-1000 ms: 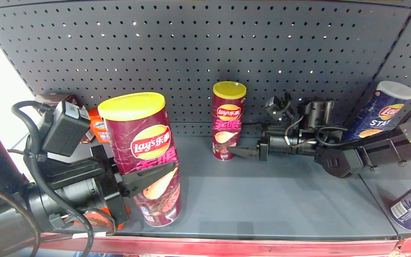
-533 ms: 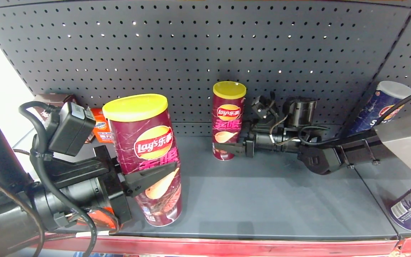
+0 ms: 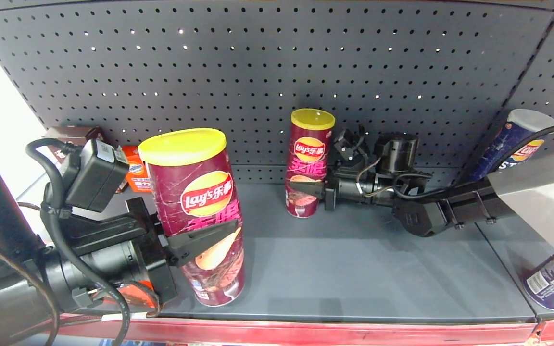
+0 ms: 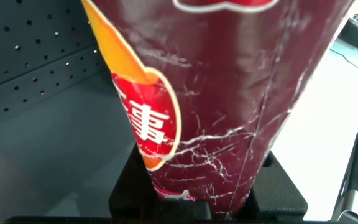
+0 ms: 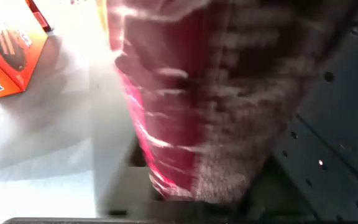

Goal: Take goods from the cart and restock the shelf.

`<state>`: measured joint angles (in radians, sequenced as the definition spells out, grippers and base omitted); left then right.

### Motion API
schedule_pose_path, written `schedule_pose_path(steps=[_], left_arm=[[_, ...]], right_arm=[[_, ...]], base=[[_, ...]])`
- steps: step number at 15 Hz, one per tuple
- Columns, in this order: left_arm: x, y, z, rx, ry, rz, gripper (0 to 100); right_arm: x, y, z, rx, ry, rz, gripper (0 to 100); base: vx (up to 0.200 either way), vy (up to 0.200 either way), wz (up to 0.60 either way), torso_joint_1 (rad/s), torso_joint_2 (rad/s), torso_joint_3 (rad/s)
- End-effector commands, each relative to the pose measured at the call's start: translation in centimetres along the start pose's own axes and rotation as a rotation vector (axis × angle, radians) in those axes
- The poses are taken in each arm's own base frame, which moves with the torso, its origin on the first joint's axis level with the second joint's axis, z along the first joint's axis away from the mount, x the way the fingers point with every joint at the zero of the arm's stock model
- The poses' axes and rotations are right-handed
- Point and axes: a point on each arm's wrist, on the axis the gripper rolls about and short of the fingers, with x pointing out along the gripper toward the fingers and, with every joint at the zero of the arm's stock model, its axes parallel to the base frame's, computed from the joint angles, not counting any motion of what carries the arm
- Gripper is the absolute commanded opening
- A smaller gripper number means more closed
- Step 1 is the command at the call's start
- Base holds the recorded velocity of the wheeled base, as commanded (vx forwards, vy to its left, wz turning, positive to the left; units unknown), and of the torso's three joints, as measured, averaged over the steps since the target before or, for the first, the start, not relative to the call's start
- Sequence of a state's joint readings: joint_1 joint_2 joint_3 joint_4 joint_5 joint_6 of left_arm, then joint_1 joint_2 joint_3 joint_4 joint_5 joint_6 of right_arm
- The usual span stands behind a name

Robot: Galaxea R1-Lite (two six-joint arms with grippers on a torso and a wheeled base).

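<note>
Left gripper: your left gripper (image 3: 207,238) is clamped on the near can (image 3: 195,206), with one finger lying across its front, low on the wall.
Near can: it stands upright with its yellow lid up, at the front left of the shelf (image 3: 354,269). You cannot tell whether its base rests on the board.
Right gripper: your right gripper (image 3: 306,188) is closed round the far can (image 3: 308,158) at about mid-height, coming in from the right.
Far can: the same red kind with a yellow lid, roughly upright, close before the perforated back panel (image 3: 258,72) and well apart from the near can.
Head view: it gives you both cans whole, lids included. An orange box (image 3: 135,172) sits behind the left arm, a blue can (image 3: 517,144) leans at the panel's right end, and a second blue can (image 3: 551,287) is at the lower right edge.
Left wrist view: here you get the near can's crackled red wall seated between both jaws, with the grey shelf and panel beyond.
Right wrist view: the far can is close up and blurred. The orange box (image 5: 5,56) shows its broad face on the shelf beyond.
</note>
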<state>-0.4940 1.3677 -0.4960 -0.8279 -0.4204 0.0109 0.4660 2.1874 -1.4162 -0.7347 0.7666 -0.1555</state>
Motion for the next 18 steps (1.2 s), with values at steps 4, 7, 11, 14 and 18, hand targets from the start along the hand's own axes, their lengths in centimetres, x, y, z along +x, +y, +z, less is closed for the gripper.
schedule_pose_path(steps=[4, 7, 11, 14, 18], left_arm=[[-0.1, -0.1, 0.1, 0.001, -0.004, 0.0, 0], [-0.1, 0.0, 0.1, 0.002, -0.005, 0.0, 0], [-0.1, 0.0, 0.1, 0.003, -0.006, 0.0, 0], [-0.1, 0.0, 0.1, 0.001, -0.004, 0.002, 0], [-0.1, 0.0, 0.0, 0.001, -0.002, 0.003, 0]], right_arm=[[-3.3, 3.4, 2.9, -0.019, -0.013, 0.025, 0], [-5.6, 7.8, 3.8, -0.032, -0.029, 0.066, 0], [-8.8, 13.1, 1.7, -0.041, -0.044, 0.11, 0], [-9.6, 13.7, 0.7, -0.043, -0.046, 0.107, 0], [-9.5, 13.5, -0.5, -0.044, -0.014, 0.103, 0]], base=[[0.0, 0.0, 0.0, 0.0, 0.0, 0.0], [0.0, 0.0, 0.0, 0.0, 0.0, 0.0], [0.0, 0.0, 0.0, 0.0, 0.0, 0.0], [0.0, 0.0, 0.0, 0.0, 0.0, 0.0], [0.0, 0.0, 0.0, 0.0, 0.0, 0.0]])
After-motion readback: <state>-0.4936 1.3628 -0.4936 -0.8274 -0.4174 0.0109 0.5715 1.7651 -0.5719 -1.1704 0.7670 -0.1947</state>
